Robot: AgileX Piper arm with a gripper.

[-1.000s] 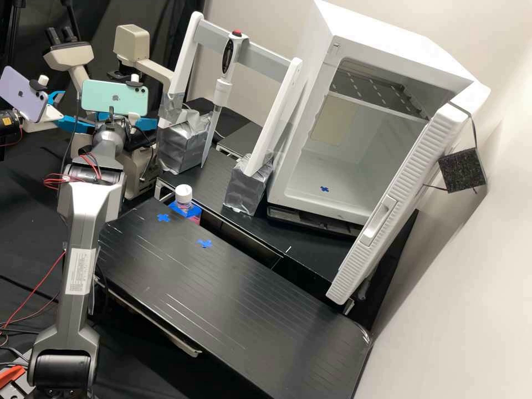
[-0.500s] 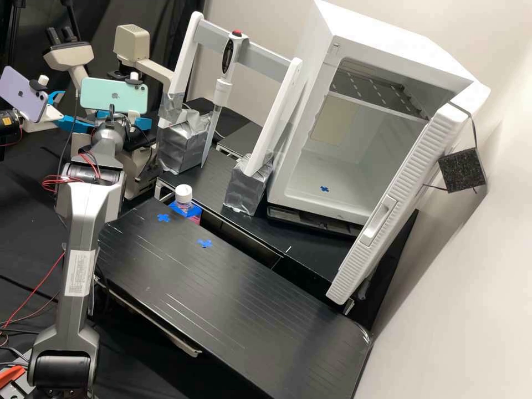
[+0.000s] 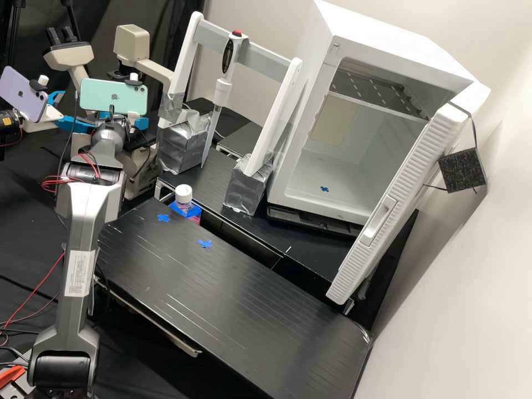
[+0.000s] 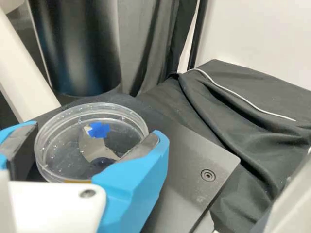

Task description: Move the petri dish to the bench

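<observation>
At the microscope point(image 3: 141, 172), on the left in the high view, stands my gripper point(image 3: 109, 120), partly hidden behind the arm and the green phone. In the wrist view my gripper point(image 4: 93, 134) is shut on the clear round petri dish point(image 4: 63, 153), one blue finger against each side of its rim. The dish lies flat over the dark stage plate point(image 4: 187, 165). A blue cross mark shows through it. The bench point(image 3: 238, 299), with two blue cross marks near its far left end, lies nearer the camera than the microscope.
A white-capped bottle point(image 3: 184, 195) stands beside the bench's far edge. Behind it, a pipette point(image 3: 222, 91) hangs on a white frame with taped feet. The white cabinet point(image 3: 354, 149) has its door point(image 3: 388, 216) open at the right. A second arm's gripper holds a purple phone point(image 3: 24, 94).
My gripper's blue fingers have drawn together, the right-hand one in the high view shifting left, and now close on the dish. The green phone and the arm shifted very slightly left.
</observation>
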